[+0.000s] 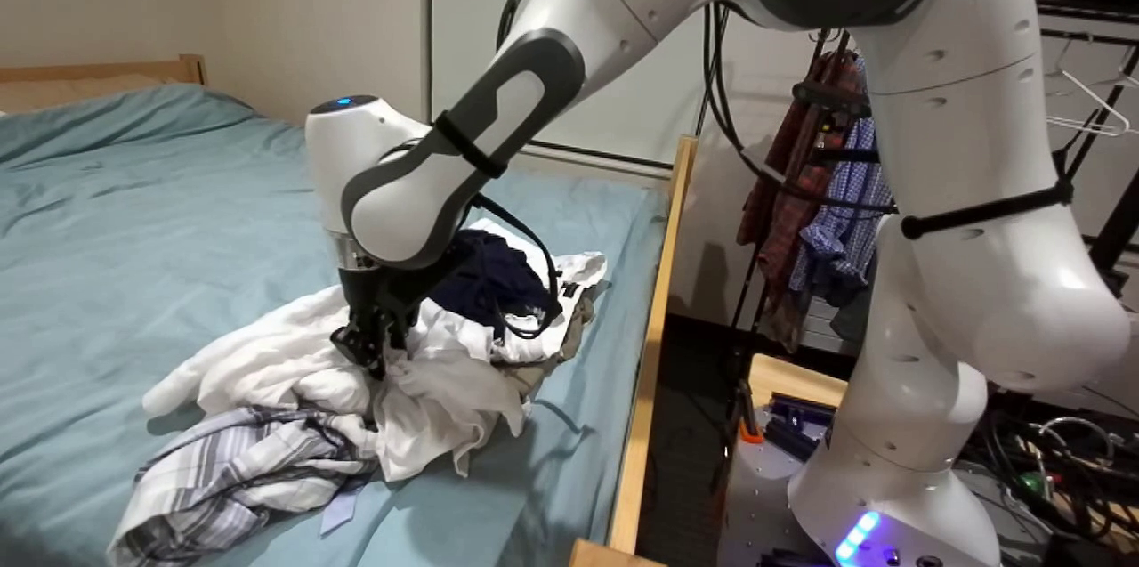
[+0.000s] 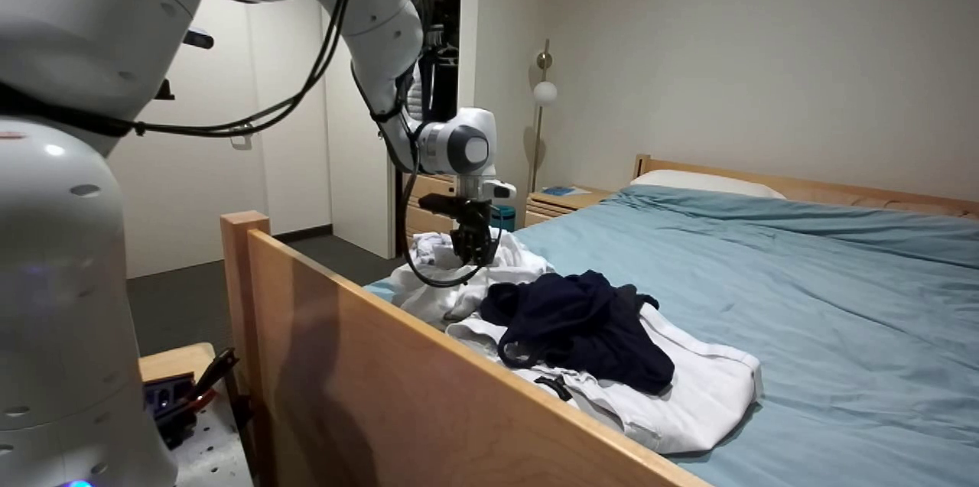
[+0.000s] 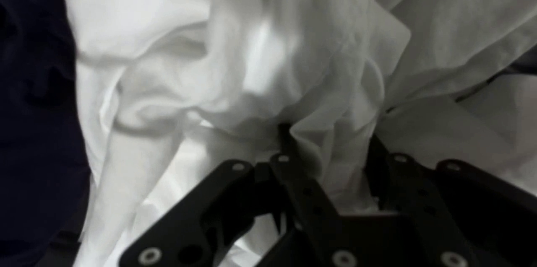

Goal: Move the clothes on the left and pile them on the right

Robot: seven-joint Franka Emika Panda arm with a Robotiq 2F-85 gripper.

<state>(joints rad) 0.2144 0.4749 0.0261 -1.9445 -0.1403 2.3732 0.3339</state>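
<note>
- Clothes (image 1: 440, 411) lie bunched beneath the gripper (image 3: 329, 145), its jaws part-way apart around a white fold (image 3: 346, 166); whether clamped is unclear.
- The white fold may escape a shallow pinch; tangled clothes may drag along.
- It looks creased; plaid garment (image 1: 222, 473) beside gripper, navy garment (image 1: 494, 278) opposite.

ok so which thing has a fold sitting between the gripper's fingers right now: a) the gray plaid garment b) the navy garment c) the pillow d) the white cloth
D: in the wrist view the gripper has a bunched fold of white cloth between its fingers, while the navy garment lies off at the picture's left edge.
</note>
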